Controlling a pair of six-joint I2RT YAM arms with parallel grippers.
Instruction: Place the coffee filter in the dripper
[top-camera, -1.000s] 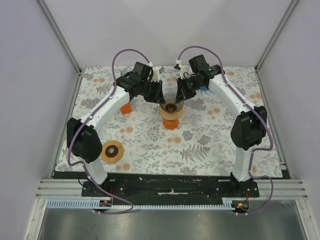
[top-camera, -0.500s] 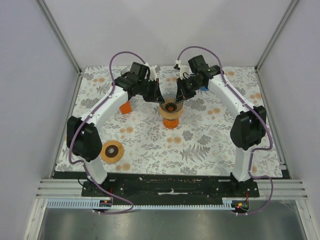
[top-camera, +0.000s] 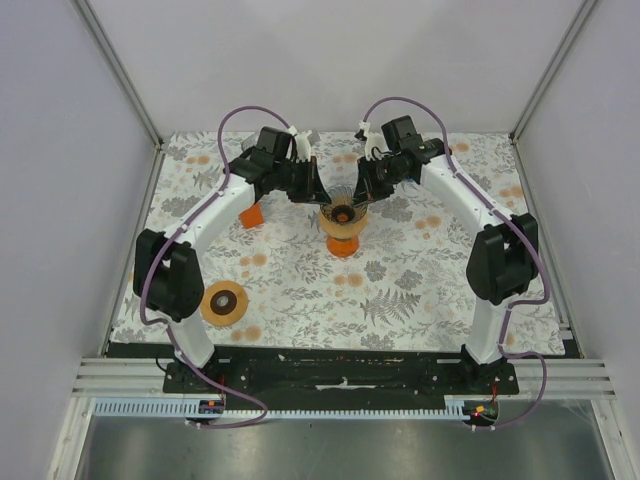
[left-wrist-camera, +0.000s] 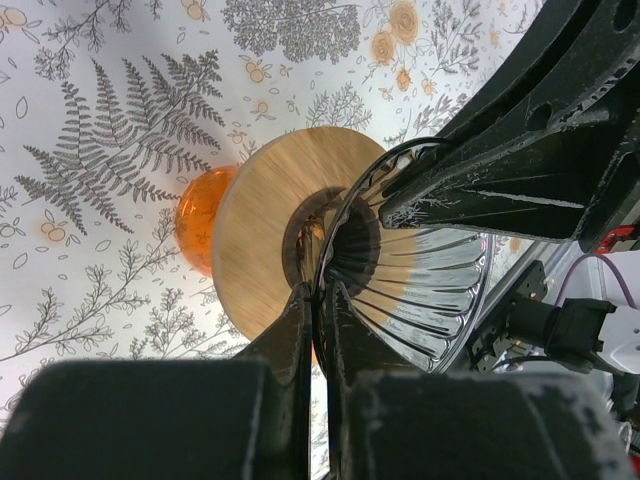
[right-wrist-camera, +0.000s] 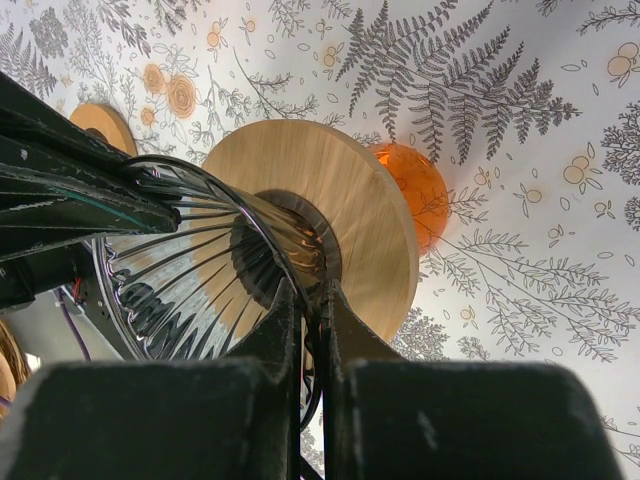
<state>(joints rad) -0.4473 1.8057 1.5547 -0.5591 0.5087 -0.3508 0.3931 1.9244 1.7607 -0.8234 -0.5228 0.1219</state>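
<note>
While opposite, both tools (left-wrist-camera: 320, 292) (right-wrist-camera: 312, 295) on dripper (top-camera: 343, 226)

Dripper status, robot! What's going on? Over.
Left gripper shut on dripper rim. Right gripper shut on the opposite rim. No filter visible inside. Nothing blocking, over.

Left wrist view: left gripper (left-wrist-camera: 320, 296) at frame bottom, jaws pinched together on the thin rim of the ribbed glass dripper (left-wrist-camera: 425, 290). The dripper sits in a wooden collar (left-wrist-camera: 258, 232) with an orange base (left-wrist-camera: 198, 215) behind it. Right gripper (left-wrist-camera: 405, 200) meets the rim's far side, dark and partly blurred. Floral tablecloth (left-wrist-camera: 120, 120) underneath.
</note>
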